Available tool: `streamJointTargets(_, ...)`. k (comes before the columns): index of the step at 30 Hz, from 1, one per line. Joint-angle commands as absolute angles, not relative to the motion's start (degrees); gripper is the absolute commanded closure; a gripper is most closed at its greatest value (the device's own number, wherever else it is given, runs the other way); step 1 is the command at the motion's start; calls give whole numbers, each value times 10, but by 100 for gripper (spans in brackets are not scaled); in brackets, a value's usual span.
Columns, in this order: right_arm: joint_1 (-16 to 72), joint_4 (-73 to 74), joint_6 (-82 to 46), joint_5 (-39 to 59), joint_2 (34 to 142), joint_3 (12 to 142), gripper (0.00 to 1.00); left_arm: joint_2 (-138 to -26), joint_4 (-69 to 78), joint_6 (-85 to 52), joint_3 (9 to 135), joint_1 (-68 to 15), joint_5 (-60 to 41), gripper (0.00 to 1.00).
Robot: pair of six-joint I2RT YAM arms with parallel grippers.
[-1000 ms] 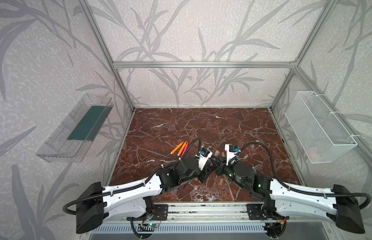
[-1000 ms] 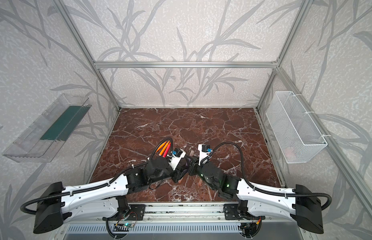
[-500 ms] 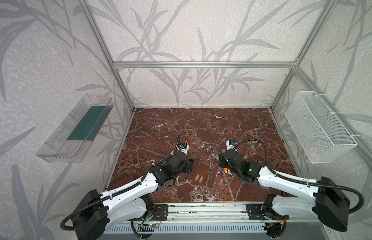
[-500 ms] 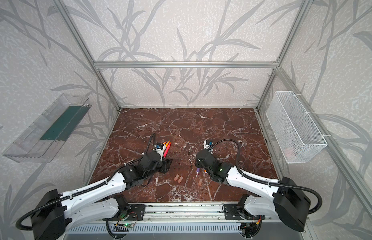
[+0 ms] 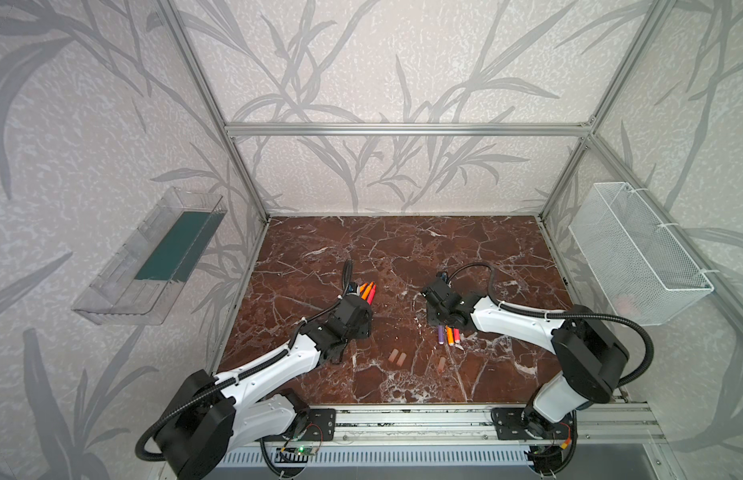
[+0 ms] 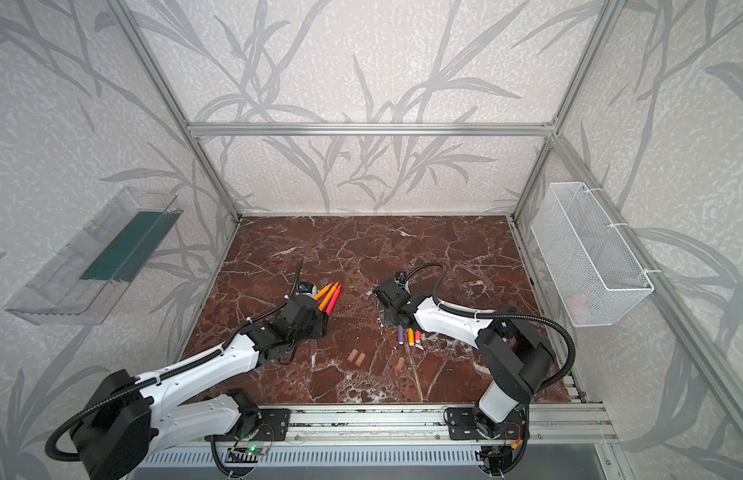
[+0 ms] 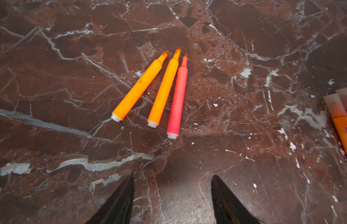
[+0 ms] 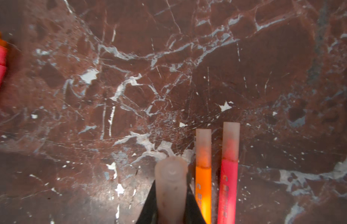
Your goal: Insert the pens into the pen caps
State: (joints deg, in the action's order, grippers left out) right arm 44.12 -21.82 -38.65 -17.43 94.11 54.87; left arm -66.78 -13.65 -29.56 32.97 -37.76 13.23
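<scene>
left gripper (image 7: 172,174) released, empty, near three uncapped pens (image 6: 333,300) left of frame centre; right gripper (image 8: 171,186) clenched on pen cap (image 8: 171,172).

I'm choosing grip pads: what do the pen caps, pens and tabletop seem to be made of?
Pen caps: likely frosted translucent plastic; pen colour glows through the fitted ones.
Pens: probably smooth, matte-to-satin plastic, uniformly bright barrels with white end plugs.
Tabletop: looks like polished red-brown marble, white-veined with soft reflections; possibly a printed laminate.
</scene>
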Motion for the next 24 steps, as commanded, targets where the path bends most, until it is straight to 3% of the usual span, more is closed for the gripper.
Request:
streamJointTargets(1,432,-274,-369,-177,956,563,100,-696,-148,-298,361,-368,134,37)
streamJointTargets(9,426,-280,-344,-173,1013,579,98,-739,-142,-288,382,-354,140,38)
streamJointTargets(13,426,-279,-344,-170,1021,584,90,-752,-141,-283,389,-346,138,38)
streamJointTargets(16,426,-280,-346,-172,1017,583,84,-764,-140,-278,395,-339,137,38)
streamJointTargets(24,426,-278,-355,-171,959,560,80,-831,-139,-281,429,-324,138,41)
